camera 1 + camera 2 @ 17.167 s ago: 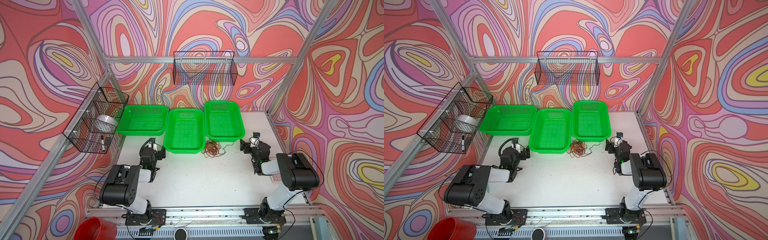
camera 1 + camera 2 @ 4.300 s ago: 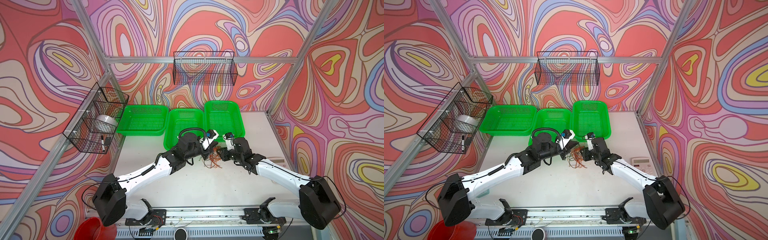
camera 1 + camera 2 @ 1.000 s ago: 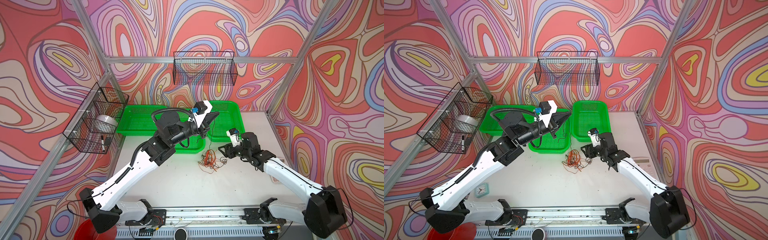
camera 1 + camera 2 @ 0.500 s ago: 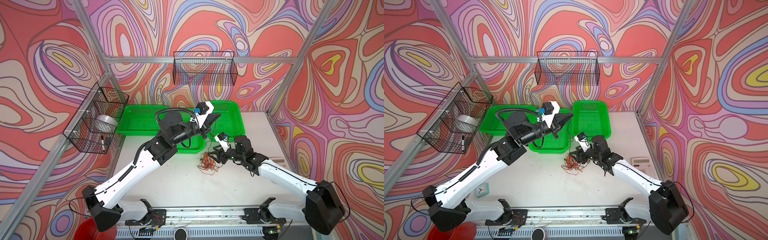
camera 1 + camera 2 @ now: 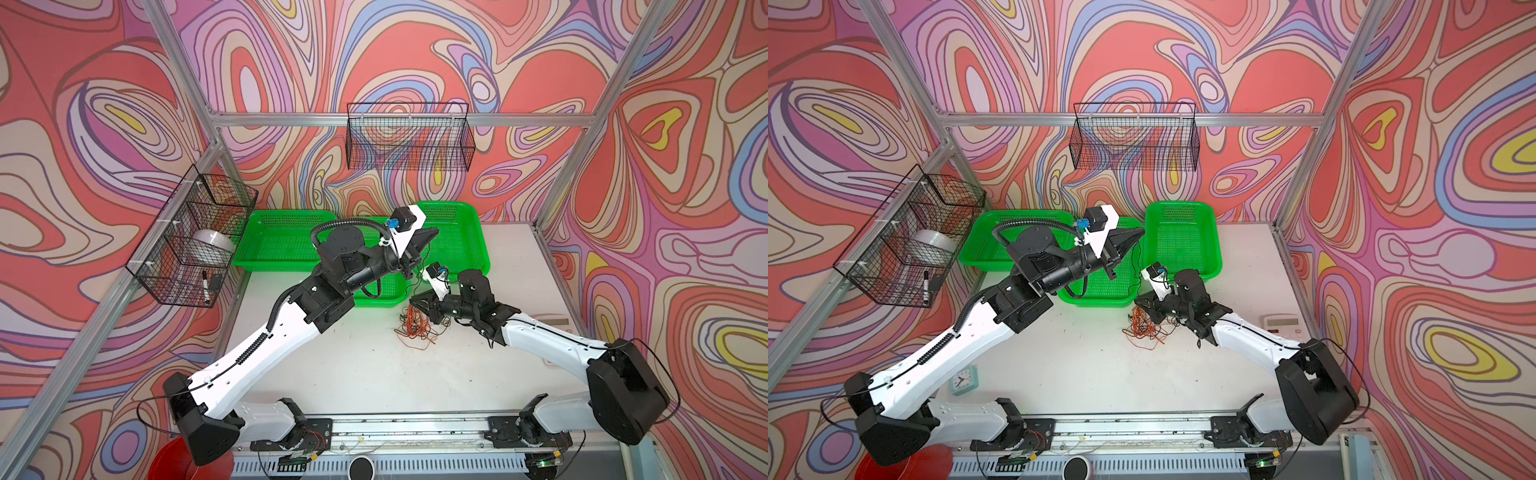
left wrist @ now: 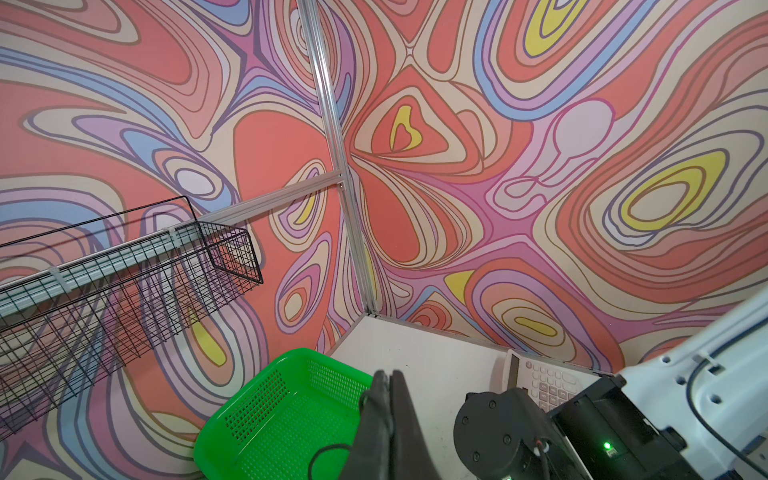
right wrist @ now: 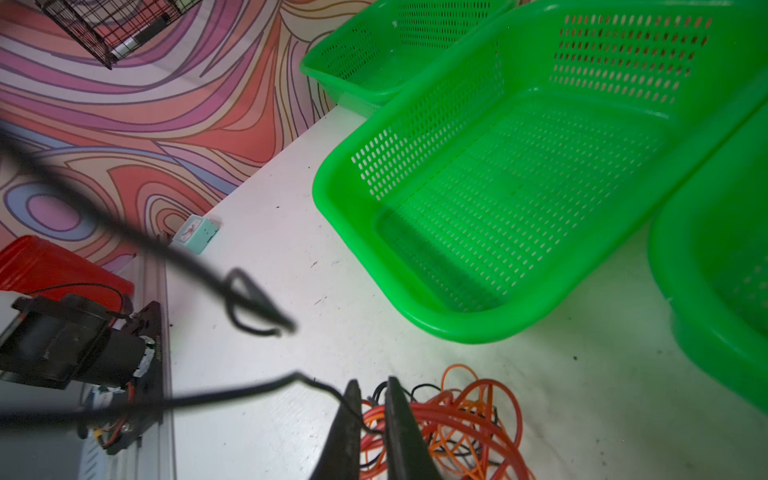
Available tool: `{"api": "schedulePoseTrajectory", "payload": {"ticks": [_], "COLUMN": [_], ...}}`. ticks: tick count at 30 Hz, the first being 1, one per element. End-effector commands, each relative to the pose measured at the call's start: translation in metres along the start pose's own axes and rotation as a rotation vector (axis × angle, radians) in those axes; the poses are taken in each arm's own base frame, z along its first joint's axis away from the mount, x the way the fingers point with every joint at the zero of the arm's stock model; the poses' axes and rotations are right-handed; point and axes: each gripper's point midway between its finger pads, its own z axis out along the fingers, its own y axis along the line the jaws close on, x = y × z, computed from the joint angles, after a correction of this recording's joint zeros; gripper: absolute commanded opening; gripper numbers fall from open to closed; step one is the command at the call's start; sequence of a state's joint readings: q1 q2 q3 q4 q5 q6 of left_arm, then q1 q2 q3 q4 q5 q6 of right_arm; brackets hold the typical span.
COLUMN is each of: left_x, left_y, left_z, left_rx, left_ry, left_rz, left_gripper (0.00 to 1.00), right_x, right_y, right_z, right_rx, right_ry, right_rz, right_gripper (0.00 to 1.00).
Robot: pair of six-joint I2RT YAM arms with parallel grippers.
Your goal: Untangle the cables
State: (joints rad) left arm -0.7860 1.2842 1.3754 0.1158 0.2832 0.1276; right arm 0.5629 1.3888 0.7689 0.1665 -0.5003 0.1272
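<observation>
The cables [image 5: 415, 328] lie as a tangle of red, orange-brown and black loops on the white table [image 5: 353, 365], just in front of the middle green basket. They also show in the other top view, cables [image 5: 1144, 328]. My right gripper [image 5: 415, 301] sits over the tangle's far edge. In the right wrist view the right gripper [image 7: 370, 384] is shut on red and black strands of the cables [image 7: 469, 415]. My left gripper [image 5: 430, 232] is raised over the baskets and shut. From it a thin black cable [image 5: 1133, 266] hangs down to the tangle. The left wrist view shows the left gripper [image 6: 388, 376] closed, jaws together.
Three green baskets stand at the back: left basket [image 5: 282, 237], middle basket [image 5: 382, 297], right basket [image 5: 469, 232]. Wire baskets hang on the back wall [image 5: 409, 137] and left wall [image 5: 191, 237]. A calculator [image 5: 1281, 322] lies far right, a small clock [image 5: 963, 380] front left, a red bucket [image 5: 166, 461] below the table.
My right gripper has moved left and up over the tangle and closed on its strands. The left arm has risen, with the black cable in its jaws.
</observation>
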Motion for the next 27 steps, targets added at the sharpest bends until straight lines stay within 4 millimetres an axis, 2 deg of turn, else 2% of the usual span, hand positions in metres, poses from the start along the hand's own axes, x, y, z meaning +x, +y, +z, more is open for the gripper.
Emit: {"api": "schedulePoseTrajectory", "payload": {"ticks": [1, 3, 9, 11, 15, 18, 21, 27], "left_x": [-0.013, -0.006, 0.023, 0.036, 0.071, 0.096, 0.125, 0.187], "left_y": [0.007, 0.010, 0.020, 0.023, 0.029, 0.026, 0.022, 0.013], "left_z": [-0.015, -0.021, -0.042, -0.048, -0.057, -0.062, -0.068, -0.079], "left_rx": [-0.052, -0.080, -0.171, -0.194, -0.235, -0.228, -0.227, -0.235], "left_ry": [-0.034, -0.014, 0.039, 0.063, 0.111, 0.157, 0.210, 0.256], "left_rz": [0.029, 0.036, 0.025, 0.012, -0.040, -0.063, -0.094, -0.139], "left_gripper": [0.00, 0.00, 0.00, 0.00, 0.00, 0.00, 0.00, 0.00], "right_x": [-0.006, -0.006, -0.010, -0.011, -0.028, -0.042, -0.044, -0.019], "right_y": [-0.007, -0.016, -0.031, -0.034, -0.044, -0.046, -0.046, -0.057], "right_z": [-0.008, -0.017, -0.042, -0.051, -0.077, -0.093, -0.097, -0.085], "right_rx": [0.074, 0.143, 0.300, 0.340, 0.425, 0.459, 0.470, 0.475], "right_ry": [-0.038, -0.040, 0.004, 0.024, 0.044, 0.061, 0.102, 0.224], "right_rz": [-0.023, -0.026, -0.057, -0.065, -0.077, -0.093, -0.101, -0.059], "right_gripper": [0.04, 0.00, 0.00, 0.00, 0.00, 0.00, 0.00, 0.00]}}
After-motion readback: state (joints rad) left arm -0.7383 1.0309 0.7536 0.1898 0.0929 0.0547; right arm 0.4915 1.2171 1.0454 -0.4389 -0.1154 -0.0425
